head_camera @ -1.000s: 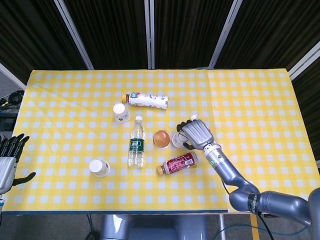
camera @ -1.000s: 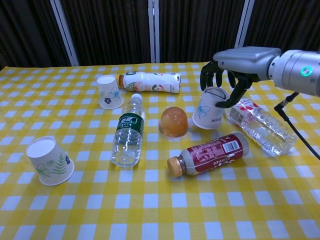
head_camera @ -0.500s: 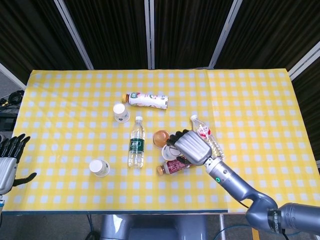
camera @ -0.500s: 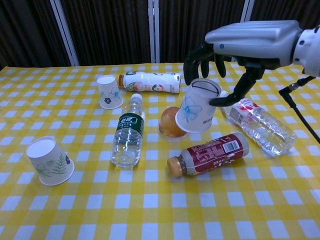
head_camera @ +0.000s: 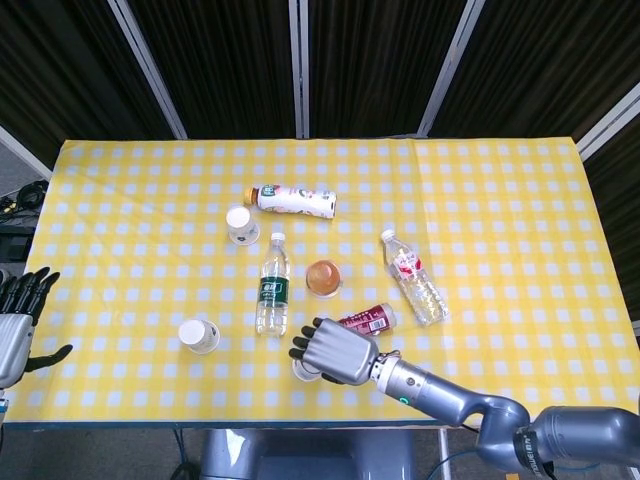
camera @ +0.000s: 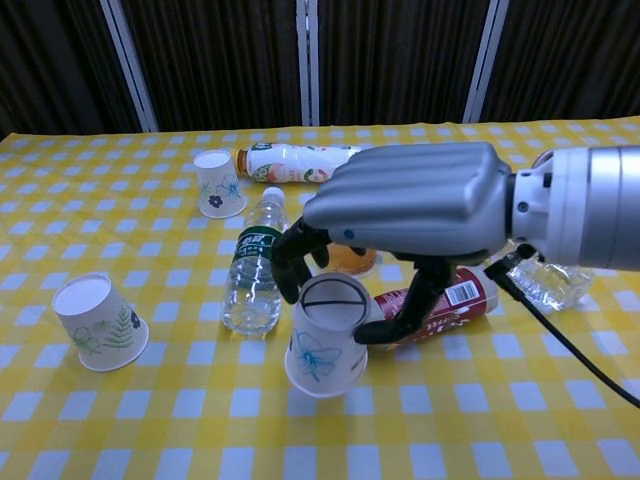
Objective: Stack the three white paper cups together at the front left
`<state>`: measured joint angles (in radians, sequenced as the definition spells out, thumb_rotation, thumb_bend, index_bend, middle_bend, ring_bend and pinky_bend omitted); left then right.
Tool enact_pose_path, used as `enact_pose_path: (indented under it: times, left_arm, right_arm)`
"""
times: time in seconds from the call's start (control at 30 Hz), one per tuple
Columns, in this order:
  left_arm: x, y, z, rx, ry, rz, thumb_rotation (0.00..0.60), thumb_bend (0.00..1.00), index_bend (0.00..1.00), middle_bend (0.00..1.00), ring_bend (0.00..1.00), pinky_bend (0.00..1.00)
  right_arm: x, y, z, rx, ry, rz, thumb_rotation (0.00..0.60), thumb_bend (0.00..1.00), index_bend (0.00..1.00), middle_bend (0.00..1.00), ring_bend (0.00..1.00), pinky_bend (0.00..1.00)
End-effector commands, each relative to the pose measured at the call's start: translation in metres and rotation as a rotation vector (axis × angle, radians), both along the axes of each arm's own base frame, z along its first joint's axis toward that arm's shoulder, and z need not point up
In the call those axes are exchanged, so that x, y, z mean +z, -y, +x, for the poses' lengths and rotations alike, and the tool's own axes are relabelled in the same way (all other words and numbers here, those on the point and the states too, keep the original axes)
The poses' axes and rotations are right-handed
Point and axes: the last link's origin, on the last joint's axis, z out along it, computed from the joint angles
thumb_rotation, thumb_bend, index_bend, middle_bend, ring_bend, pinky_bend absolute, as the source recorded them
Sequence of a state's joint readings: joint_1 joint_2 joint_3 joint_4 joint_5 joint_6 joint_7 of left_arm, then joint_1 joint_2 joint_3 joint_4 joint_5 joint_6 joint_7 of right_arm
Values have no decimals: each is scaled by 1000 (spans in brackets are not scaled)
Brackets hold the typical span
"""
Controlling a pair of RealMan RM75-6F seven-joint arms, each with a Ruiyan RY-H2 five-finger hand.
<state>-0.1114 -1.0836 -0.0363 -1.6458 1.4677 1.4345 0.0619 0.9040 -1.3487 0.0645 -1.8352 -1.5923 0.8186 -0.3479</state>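
Note:
My right hand (head_camera: 336, 352) (camera: 412, 208) grips a white paper cup (camera: 327, 338) (head_camera: 301, 371) with a blue flower print, tilted, mouth down, above the table near its front edge. A second cup (camera: 99, 321) (head_camera: 199, 335) with a leaf print stands at the front left. The third cup (camera: 218, 183) (head_camera: 241, 224) stands further back, beside a lying milk-tea bottle (camera: 290, 162) (head_camera: 293, 200). My left hand (head_camera: 16, 322) hangs off the table's left edge, fingers spread and holding nothing.
A water bottle with a green label (camera: 255, 265) (head_camera: 271, 285) lies between the cups. An orange jelly cup (head_camera: 323, 277), a red-labelled bottle (camera: 455, 294) (head_camera: 365, 320) and a clear bottle (head_camera: 413, 277) lie to the right on the yellow checked table (head_camera: 500, 200).
My right hand has lifted the flower-print cup from beside the orange jelly cup and carried it toward the front and left, over the red-labelled bottle. The left hand stayed put.

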Motion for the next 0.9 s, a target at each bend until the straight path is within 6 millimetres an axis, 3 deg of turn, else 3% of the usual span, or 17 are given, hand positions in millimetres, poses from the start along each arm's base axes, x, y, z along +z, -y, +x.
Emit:
enact_pose_path:
  times: [0.03,0.2,0.37,0.43,0.5,0.53,0.6,0.7,0.9]
  left_arm:
    - [0,0,0,1,0,-1,600,0,0,0,0,0]
    - [0,0,-1,5,2,-3,600,0,0,0,0,0]
    - [-1,0,-1,7,1,-7,600,0,0,0,0,0]
    - [0,0,-1,7,1,-6,600,0,0,0,0,0]
    - [-1,-1,-1,8,0,-7,600,0,0,0,0,0]
    - [-1,-1,-2,9,-1,-7,600,0,0,0,0,0]
    - [-2,-1,-2,12,-4,-12,600,0,0,0,0,0]
    - [-3,-1,-2,14,-7,-14,600,0,0,0,0,0]
    - [-3,-2,-2,13,-6,-12,600,0,0,0,0,0]
  right_arm:
    - [-13,-2,8,17,-13,14,600,295,430,483,378,480]
    - [-36,-4,16,54,-43,5,600,297,430,478,378,480]
    - [-45,-3,16,57,-39,-33,600,294,425,464,378,480]
    - [-46,-3,16,45,-32,-29,600,252,351,413,362,480]
    - [-46,-4,15,35,-34,-12,600,107,132,260,282,439]
    - [-46,-4,14,30,-34,-5,600,61,68,204,246,408]
    - [-42,-4,13,11,-31,4,600,0,2,86,148,294]
    - [-35,-5,12,-2,-22,2,600,0,0,22,68,183]
    - [1,-4,-2,20,-8,-96,600,0,0,15,54,150]
